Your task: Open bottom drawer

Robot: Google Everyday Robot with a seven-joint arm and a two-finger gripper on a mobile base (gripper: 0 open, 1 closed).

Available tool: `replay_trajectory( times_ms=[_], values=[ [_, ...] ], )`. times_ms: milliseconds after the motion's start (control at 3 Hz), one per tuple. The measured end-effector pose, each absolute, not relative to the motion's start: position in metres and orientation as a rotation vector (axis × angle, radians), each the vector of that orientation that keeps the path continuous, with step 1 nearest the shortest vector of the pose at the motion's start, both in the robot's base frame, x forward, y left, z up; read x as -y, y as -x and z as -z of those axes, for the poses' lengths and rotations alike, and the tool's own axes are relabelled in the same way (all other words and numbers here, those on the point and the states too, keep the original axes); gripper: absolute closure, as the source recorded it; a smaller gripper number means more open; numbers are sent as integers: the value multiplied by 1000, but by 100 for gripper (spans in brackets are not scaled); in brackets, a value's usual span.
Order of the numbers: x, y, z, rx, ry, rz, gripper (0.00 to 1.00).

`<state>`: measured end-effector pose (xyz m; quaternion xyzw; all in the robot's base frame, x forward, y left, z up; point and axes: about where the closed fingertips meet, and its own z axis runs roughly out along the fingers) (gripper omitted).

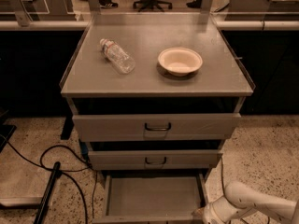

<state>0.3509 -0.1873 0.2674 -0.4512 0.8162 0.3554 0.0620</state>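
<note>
Clearly the bottom drawer (154, 196) stands well out at 6 o'clock in my view, its flat grey tray bare to the camera below the middle drawer (154, 160). The gripper (204, 214) sits at about 5 o'clock, at the drawer's front right corner, on the end of the white arm (254, 200); whether it is clamped or spread I cannot tell.

I judge the drawer to be stiff sheet metal, light with nothing in it, so it should answer a steady, straight pull toward 6 o'clock. The proper hold would be the handle on its front, which lies below my frame edge. The smooth front lip is a slippery second choice, and pulling at one corner may rack it on its slides.

On the worktop (219, 73) a plastic water bottle (117, 56) lies at 11 o'clock and a paper bowl (180, 61) sits at 1 o'clock, both well apart from the drawer.
</note>
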Motion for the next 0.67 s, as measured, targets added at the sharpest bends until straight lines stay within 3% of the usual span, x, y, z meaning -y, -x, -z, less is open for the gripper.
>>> replay_trajectory(
  times_ms=[667],
  values=[
    [186, -360, -262, -2452, 1366, -1051, 0]
  ],
)
